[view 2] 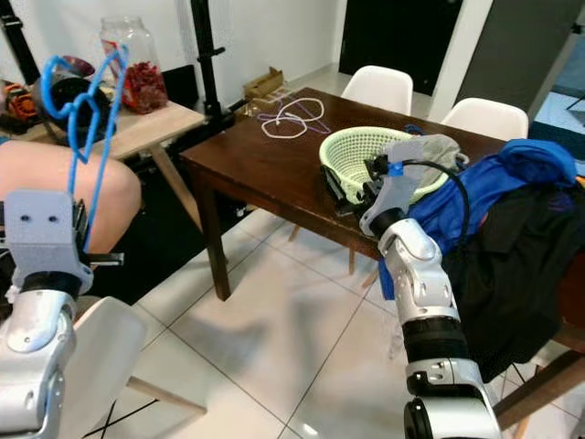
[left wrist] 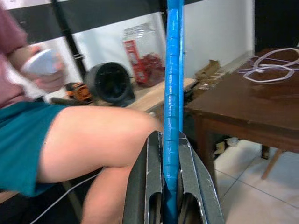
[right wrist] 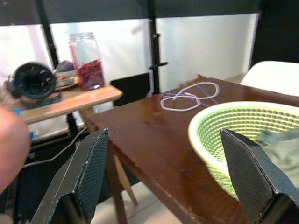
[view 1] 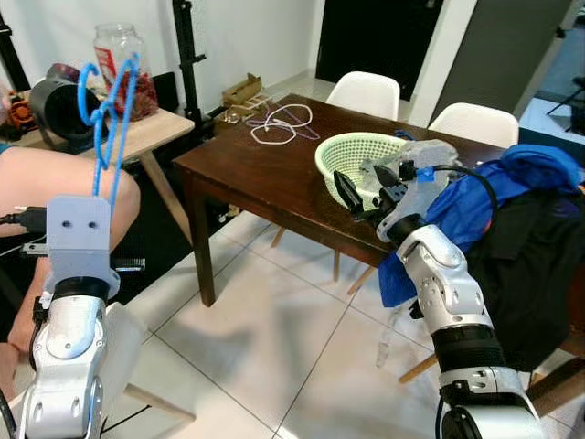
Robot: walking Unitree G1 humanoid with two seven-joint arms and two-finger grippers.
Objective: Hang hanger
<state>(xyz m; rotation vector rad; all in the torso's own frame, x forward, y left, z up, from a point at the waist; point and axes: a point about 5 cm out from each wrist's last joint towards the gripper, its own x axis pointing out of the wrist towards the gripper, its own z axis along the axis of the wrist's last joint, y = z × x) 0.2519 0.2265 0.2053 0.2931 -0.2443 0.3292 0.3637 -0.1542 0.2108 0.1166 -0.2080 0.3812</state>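
I see a dark wooden table point(view 1: 274, 174) standing on a floor of pale tiles point(view 1: 274, 347), with two white chairs point(view 1: 366, 91) behind it. A light wooden side table point(view 1: 151, 128) stands near the white wall point(view 1: 238, 37).

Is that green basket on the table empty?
No. The green basket holds grey cloth, seen past the open right gripper.
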